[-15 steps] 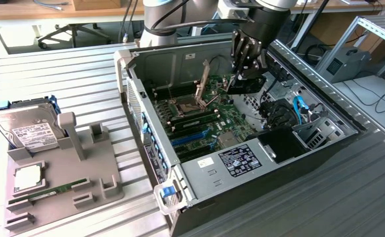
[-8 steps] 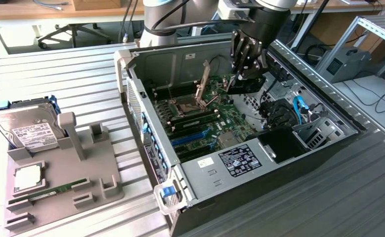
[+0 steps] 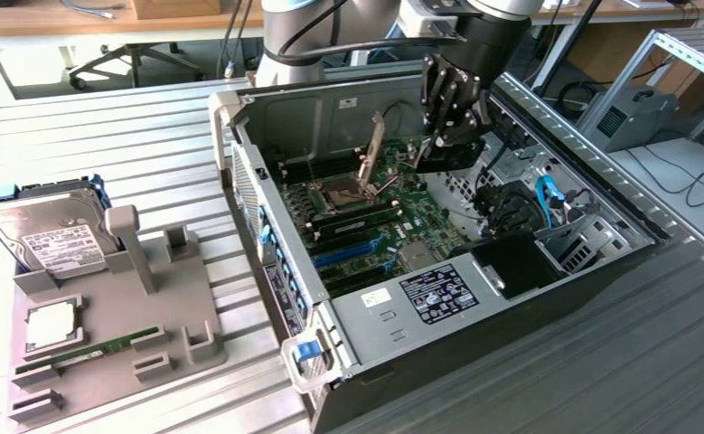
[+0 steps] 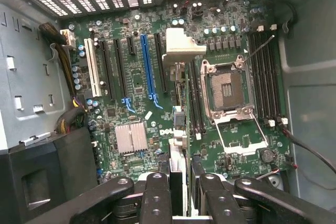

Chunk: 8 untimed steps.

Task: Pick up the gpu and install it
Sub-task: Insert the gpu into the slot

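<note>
The black jointed metal fingers (image 3: pixel 445 101) are clenched on the gpu (image 3: pixel 445 155), a thin flat dark card held on edge inside the open grey sheet-metal computer case (image 3: pixel 327 113); whether it touches the green motherboard (image 4: pixel 136 85) I cannot tell; on that board lie a long blue plastic slot (image 4: pixel 148 66), a square ribbed silver heatsink (image 4: pixel 130 137) and a processor socket (image 4: pixel 227 90) whose shiny metal frame stands hinged open near the card; white letters reading DELL (image 4: pixel 167 129) are printed on the board; on the ribbed metal desk (image 3: pixel 123 127), at the exterior view's left of the case, a grey moulded plastic holder (image 3: pixel 171 312) carries a silver boxy hard drive (image 3: pixel 44 231) with a white label too small to read, and a narrow green memory stick (image 3: pixel 98 348).
</note>
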Each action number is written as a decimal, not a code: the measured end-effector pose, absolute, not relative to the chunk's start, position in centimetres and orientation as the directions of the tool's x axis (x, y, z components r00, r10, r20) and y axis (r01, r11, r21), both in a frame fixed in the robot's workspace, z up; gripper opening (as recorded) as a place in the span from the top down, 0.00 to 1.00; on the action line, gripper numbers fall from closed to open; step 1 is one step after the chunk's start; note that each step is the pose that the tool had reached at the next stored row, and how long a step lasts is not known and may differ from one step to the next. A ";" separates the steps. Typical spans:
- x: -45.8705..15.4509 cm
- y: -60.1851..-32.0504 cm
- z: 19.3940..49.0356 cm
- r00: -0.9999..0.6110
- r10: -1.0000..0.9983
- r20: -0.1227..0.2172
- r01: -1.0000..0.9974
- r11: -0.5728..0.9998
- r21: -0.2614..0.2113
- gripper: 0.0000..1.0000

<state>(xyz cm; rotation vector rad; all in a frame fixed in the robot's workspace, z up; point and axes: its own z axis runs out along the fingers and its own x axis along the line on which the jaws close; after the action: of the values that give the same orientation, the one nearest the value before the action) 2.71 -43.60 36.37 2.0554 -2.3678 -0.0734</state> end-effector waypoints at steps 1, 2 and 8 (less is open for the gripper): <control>2.7 -43.6 36.4 -0.138 -0.990 -0.027 -0.990 0.137 0.039 0.73; 2.7 -43.6 36.4 -0.135 -0.990 -0.027 -0.990 0.134 0.039 0.73; 2.7 -43.6 36.4 -0.117 -0.993 -0.027 -0.992 0.116 0.039 0.73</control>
<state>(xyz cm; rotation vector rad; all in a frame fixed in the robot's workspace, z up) 2.71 -43.60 36.37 2.0835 -2.3423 -0.0733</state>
